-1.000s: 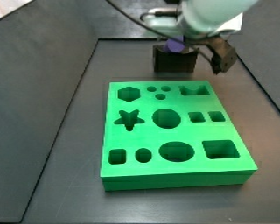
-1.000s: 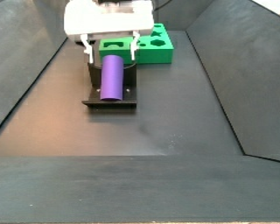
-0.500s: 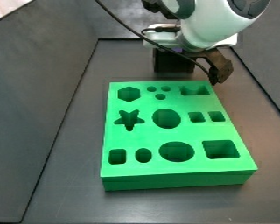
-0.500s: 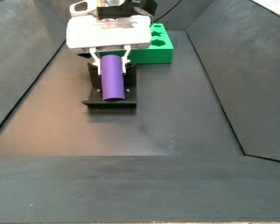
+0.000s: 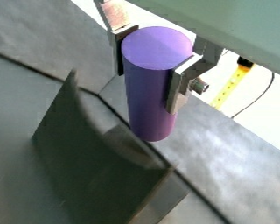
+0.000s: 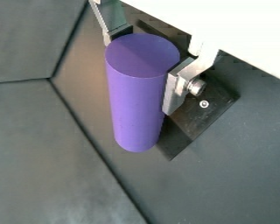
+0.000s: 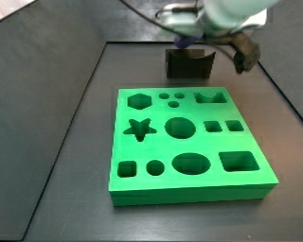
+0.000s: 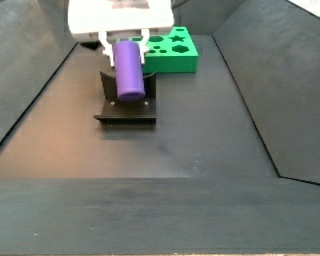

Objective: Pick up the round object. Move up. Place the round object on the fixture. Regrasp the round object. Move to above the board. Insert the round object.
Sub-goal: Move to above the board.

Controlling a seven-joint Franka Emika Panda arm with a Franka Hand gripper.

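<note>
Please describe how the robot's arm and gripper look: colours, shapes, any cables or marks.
The gripper has two flat silver finger plates with dark pads; a screw head shows on one plate in a wrist view. Its body is a white, boxy block in a side view. The arm's wrist is rounded, white and grey, with a thin dark cable arching behind it.

Matte purple round object (image 6: 139, 92) (smooth plastic-looking) between gripper (image 6: 143, 66) silver metal plates.

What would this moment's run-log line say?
phase: regrasp at fixture | gripper: shut on round object | object: over fixture, contact unclear | board: holes empty
</note>
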